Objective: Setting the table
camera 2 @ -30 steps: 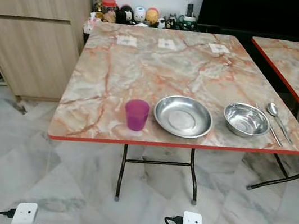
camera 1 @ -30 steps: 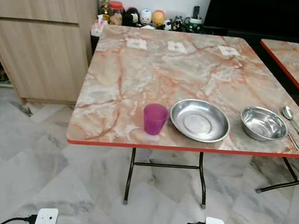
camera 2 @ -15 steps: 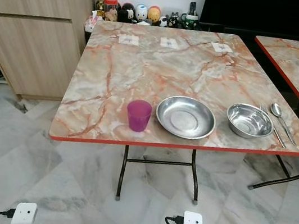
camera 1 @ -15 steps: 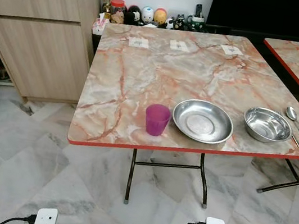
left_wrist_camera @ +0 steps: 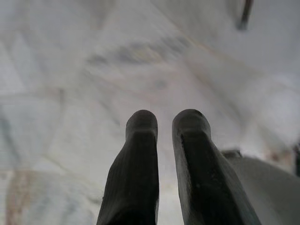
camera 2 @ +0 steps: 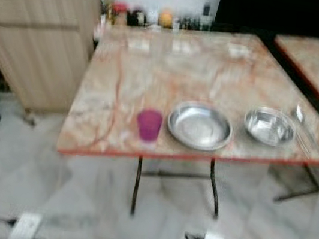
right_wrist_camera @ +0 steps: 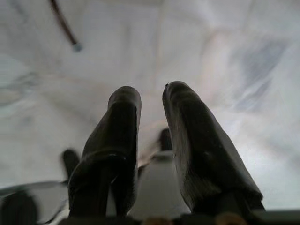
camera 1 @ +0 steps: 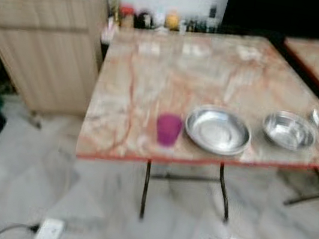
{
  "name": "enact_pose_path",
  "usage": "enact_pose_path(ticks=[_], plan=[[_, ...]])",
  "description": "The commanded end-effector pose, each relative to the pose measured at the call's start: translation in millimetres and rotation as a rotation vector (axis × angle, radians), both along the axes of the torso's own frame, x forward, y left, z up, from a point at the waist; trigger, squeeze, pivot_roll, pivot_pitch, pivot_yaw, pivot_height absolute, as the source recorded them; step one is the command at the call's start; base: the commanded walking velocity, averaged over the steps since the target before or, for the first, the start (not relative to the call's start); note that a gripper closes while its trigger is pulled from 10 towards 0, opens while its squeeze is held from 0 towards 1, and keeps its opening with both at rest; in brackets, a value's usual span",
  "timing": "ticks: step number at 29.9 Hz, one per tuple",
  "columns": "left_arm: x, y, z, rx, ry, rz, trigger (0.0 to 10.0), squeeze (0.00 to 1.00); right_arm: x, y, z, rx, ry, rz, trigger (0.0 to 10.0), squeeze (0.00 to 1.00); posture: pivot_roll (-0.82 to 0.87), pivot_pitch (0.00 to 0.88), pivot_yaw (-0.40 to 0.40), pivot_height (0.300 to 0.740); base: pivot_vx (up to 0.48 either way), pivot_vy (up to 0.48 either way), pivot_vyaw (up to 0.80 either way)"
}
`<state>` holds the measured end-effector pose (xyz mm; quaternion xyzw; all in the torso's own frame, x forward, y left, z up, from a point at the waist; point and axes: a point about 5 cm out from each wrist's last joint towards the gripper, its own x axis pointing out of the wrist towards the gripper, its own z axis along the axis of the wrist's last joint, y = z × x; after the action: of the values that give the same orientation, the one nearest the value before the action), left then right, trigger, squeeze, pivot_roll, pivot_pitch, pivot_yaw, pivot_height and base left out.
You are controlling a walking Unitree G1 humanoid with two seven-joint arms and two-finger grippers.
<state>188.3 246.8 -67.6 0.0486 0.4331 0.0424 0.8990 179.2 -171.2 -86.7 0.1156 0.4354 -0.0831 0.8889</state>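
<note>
Marble table (camera 1: 153, 82): purple cup (camera 1: 168, 129), steel plate (camera 1: 218, 130).

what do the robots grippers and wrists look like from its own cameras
Each gripper has two long black fingers with rounded tips and a finely ribbed surface: the left gripper and the right gripper. In the blurred head view, white blocky wrist housings show low in the picture, each with a thin black cable trailing off it.
</note>
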Motion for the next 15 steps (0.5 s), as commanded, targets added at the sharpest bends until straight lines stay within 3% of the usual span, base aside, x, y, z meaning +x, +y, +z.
enact_pose_path(ticks=[1,10,12,15], plan=[[-7.2,-8.9,-6.3,-0.033,0.029,-0.008,10.0,0.00,9.0,-1.0,5.0,-0.001,-0.043,-0.008,10.0,0.00,-0.06,0.000,0.070,0.740,0.000,0.000,0.00],[-9.2,-10.9,-7.7,-0.041,0.033,-0.013,10.0,0.00,11.6,0.8,6.7,0.000,-0.065,-0.012,10.0,0.00,-0.05,0.000,0.061,0.740,0.000,0.000,0.00],[-10.0,-12.9,-8.6,-0.045,0.033,-0.016,10.0,0.00,4.6,-8.6,3.8,-0.009,-0.041,-0.019,10.0,0.00,-0.05,0.000,0.052,0.740,0.000,0.000,0.00],[-10.6,-14.3,-9.1,-0.049,0.030,-0.013,10.0,0.00,7.2,-14.5,6.6,-0.021,-0.075,-0.042,10.0,0.00,-0.05,0.000,0.047,0.740,0.000,0.000,0.00]])
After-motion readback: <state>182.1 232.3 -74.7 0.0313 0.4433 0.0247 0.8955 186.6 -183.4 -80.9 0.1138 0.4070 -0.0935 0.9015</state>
